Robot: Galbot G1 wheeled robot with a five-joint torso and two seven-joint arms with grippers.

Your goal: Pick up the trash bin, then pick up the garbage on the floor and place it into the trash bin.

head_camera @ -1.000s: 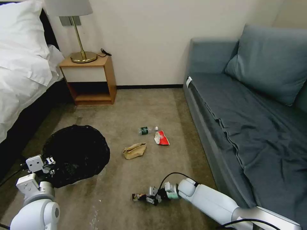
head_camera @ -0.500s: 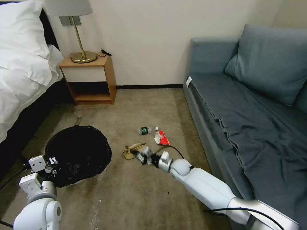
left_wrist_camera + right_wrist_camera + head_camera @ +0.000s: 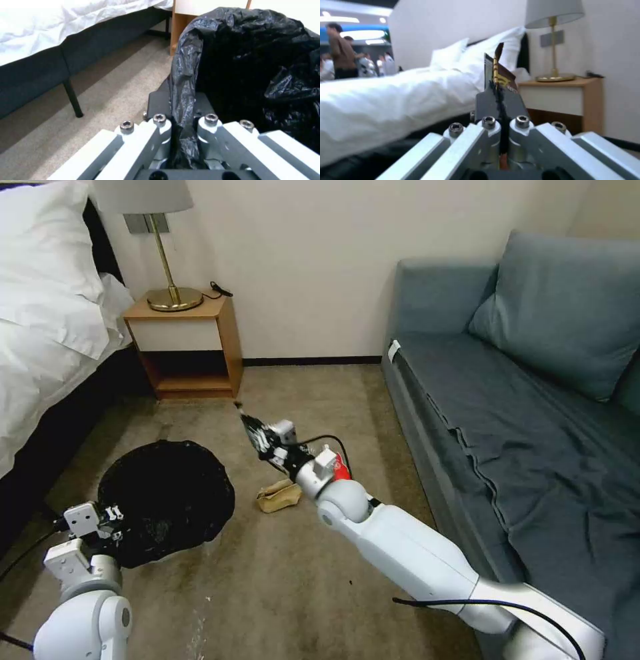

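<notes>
The trash bin [image 3: 167, 500], lined with a crinkly black bag [image 3: 250, 62], is at the lower left of the head view. My left gripper [image 3: 110, 513] is shut on its near rim, and the bag fold is pinched between the fingers [image 3: 160, 125]. My right gripper [image 3: 257, 437] hangs above the carpet right of the bin, shut on a snack wrapper [image 3: 244, 419], one piece of the garbage. The wrapper [image 3: 500, 72] is dark with gold print and sticks up from the jaws. A crumpled tan paper bag [image 3: 280, 495] lies below that arm. A red-and-white packet [image 3: 342, 471] peeks out behind the wrist.
A wooden nightstand [image 3: 187, 340] with a brass lamp [image 3: 170, 280] stands against the far wall. The bed [image 3: 47, 313] runs along the left and a blue-grey sofa [image 3: 520, 413] along the right. Open carpet [image 3: 267, 580] lies between them.
My right gripper rose from the near floor with the wrapper and swung forward and left, above the paper bag. The left gripper and bin shifted only slightly.
</notes>
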